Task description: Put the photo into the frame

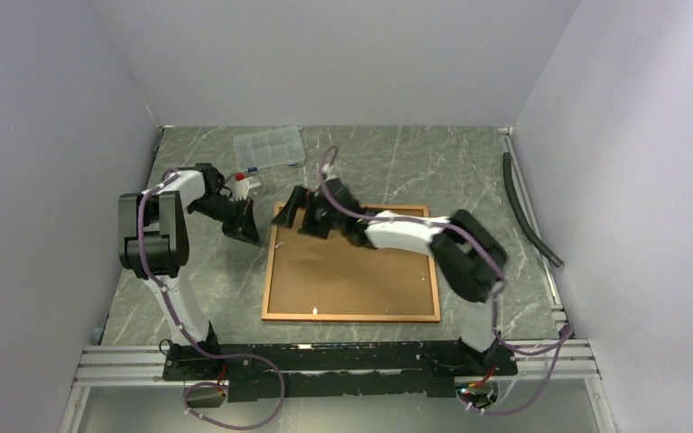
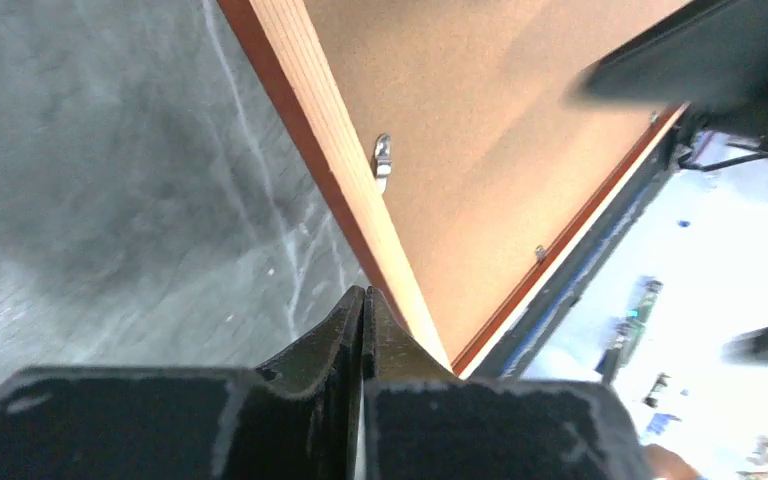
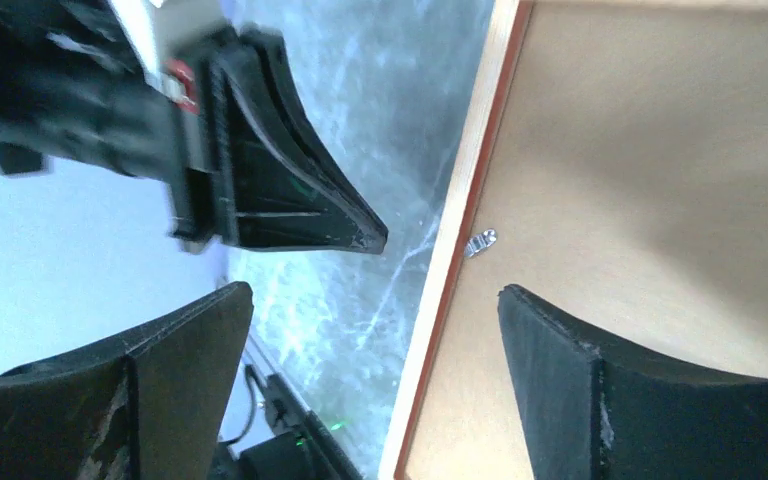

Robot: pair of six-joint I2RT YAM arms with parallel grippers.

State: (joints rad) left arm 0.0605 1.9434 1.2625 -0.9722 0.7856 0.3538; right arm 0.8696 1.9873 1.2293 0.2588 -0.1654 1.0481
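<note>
The frame [image 1: 352,317] lies flat in the middle of the desk [image 1: 415,162], back up, with a brown backing board [image 1: 352,271] filling it. The right pincer [image 1: 302,212] hangs over its far left corner, jaws wide apart and holding nothing, one finger on each side of the left border, near a small metal clip [image 3: 479,242]. The left pincer [image 1: 245,230] is just left of that corner, closed and empty. A clear compartment box [image 1: 271,147] sits farther back.
</note>
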